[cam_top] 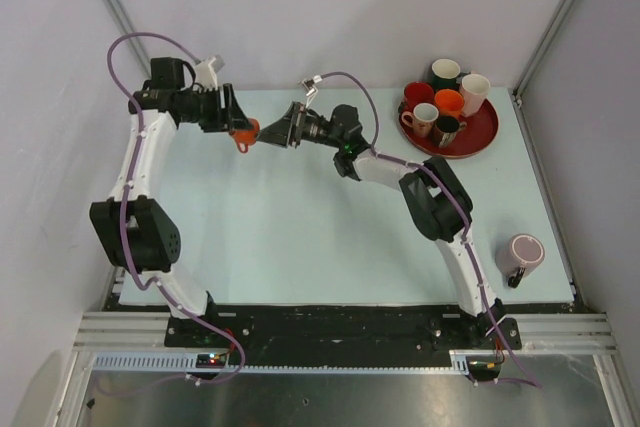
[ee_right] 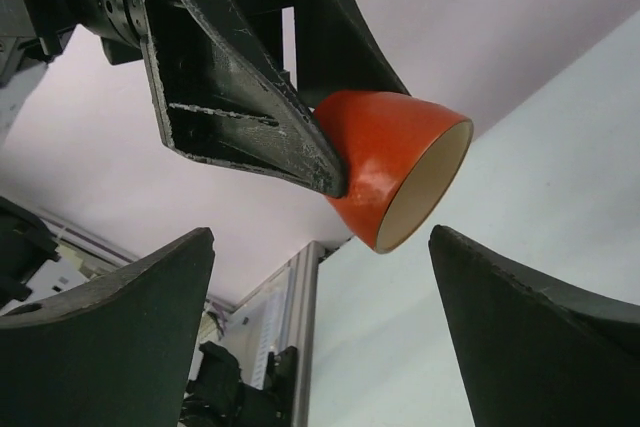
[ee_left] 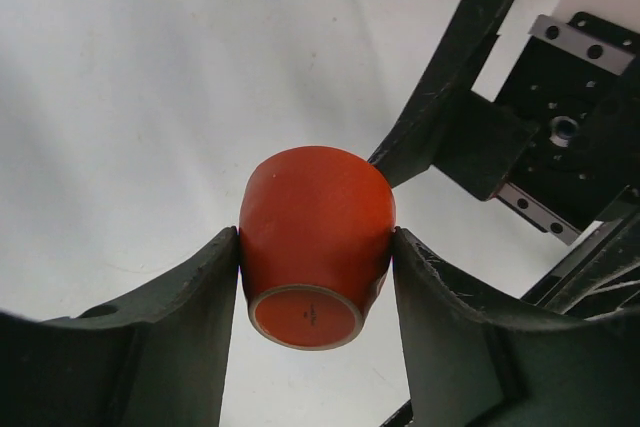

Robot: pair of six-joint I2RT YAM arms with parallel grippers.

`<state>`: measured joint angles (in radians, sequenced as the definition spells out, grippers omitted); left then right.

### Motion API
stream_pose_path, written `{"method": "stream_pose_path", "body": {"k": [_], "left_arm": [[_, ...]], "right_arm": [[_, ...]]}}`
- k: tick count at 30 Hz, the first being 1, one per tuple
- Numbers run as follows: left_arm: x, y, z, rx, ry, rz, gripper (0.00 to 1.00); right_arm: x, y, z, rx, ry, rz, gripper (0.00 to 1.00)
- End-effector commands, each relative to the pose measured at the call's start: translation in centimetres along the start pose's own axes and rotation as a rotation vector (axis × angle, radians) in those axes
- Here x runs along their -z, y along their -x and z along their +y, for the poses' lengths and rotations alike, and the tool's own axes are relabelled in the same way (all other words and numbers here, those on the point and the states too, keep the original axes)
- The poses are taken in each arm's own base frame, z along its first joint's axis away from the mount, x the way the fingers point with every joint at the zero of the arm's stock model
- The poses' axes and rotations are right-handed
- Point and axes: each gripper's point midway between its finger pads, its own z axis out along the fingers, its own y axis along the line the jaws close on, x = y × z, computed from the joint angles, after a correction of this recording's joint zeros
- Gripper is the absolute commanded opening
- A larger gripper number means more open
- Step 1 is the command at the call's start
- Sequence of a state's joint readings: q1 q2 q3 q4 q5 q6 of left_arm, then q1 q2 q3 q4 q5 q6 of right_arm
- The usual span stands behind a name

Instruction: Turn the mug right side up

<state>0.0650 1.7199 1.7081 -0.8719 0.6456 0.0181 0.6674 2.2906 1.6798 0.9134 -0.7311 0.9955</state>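
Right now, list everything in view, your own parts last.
orange mug: one, orange, held sideways above the table's far side
tray: one, red, far right corner
tray mugs: six, mixed colours, on the tray
pink mug: one, pink, near right edge
table: one, pale blue
left gripper: one, black, shut on the orange mug
right gripper: one, black, open, facing the mug's mouth

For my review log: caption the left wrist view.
Left gripper clamps orange mug by its sides, base toward camera; right gripper beyond.
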Motion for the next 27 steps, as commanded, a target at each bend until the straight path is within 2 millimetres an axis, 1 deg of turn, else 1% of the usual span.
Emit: {"method": "stream_pose_path", "body": {"k": [1,3,4,9,14,15,18,19,20,21,22,23,24,25,26,27], "left_arm": [[2.0,2.6,-4.5,-0.009,-0.122,-0.077,0.00],[2.2,3.0,-5.2,-0.015,-0.136,-0.085,0.00],[2.2,3.1,-5.4,-0.016,-0.143,-0.086,0.00],[1.8,2.9,-6.5,-0.007,-0.179,-0.071,0.00],[1.9,3.6,-7.6,0.001,-0.226,-0.075,0.00],[1.9,3.7,-7.8,0.003,-0.234,-0.074,0.00],[1.7,3.6,-7.6,0.006,-0.230,-0.071,0.00],[1.7,3.6,-7.4,0.006,-0.222,-0.070,0.00],[1.6,3.5,-7.3,0.001,-0.216,-0.070,0.01],[1.6,3.5,-7.0,-0.002,-0.199,-0.072,0.13],[1.5,3.4,-6.7,-0.006,-0.184,-0.072,0.30],[1.5,3.4,-6.3,-0.010,-0.160,-0.075,0.60],[1.4,3.4,-5.9,-0.018,-0.138,-0.077,0.80],[1.4,3.4,-5.3,-0.027,-0.105,-0.082,0.90],[1.5,3.5,-4.9,-0.035,-0.078,-0.086,0.95],[1.6,3.6,-4.3,-0.045,-0.042,-0.093,0.97]], "right_arm": [[-0.5,1.7,2.5,0.010,0.090,-0.018,0.92],[-0.5,2.0,2.9,0.011,0.106,-0.022,0.87],[-0.4,2.1,3.3,0.017,0.118,-0.020,0.83],[-0.5,2.3,5.7,0.086,0.209,-0.009,0.57],[-0.5,1.8,6.6,0.127,0.246,0.006,0.36],[-0.5,1.9,7.0,0.139,0.254,0.003,0.31],[-0.2,2.4,7.5,0.174,0.251,-0.010,0.07],[0.0,2.9,7.7,0.193,0.239,-0.018,0.04],[0.4,3.2,7.1,0.195,0.205,-0.022,0.02],[0.9,3.4,6.9,0.213,0.175,-0.023,0.01],[1.5,3.7,6.1,0.217,0.126,-0.017,0.00],[2.3,4.1,5.9,0.260,0.088,-0.014,0.00],[3.2,4.2,4.9,0.266,0.026,0.007,0.00],[4.2,4.7,4.7,0.330,-0.020,0.020,0.00],[5.4,5.1,4.6,0.353,-0.086,0.051,0.00],[6.4,5.4,4.2,0.434,-0.137,0.083,0.00]]}}
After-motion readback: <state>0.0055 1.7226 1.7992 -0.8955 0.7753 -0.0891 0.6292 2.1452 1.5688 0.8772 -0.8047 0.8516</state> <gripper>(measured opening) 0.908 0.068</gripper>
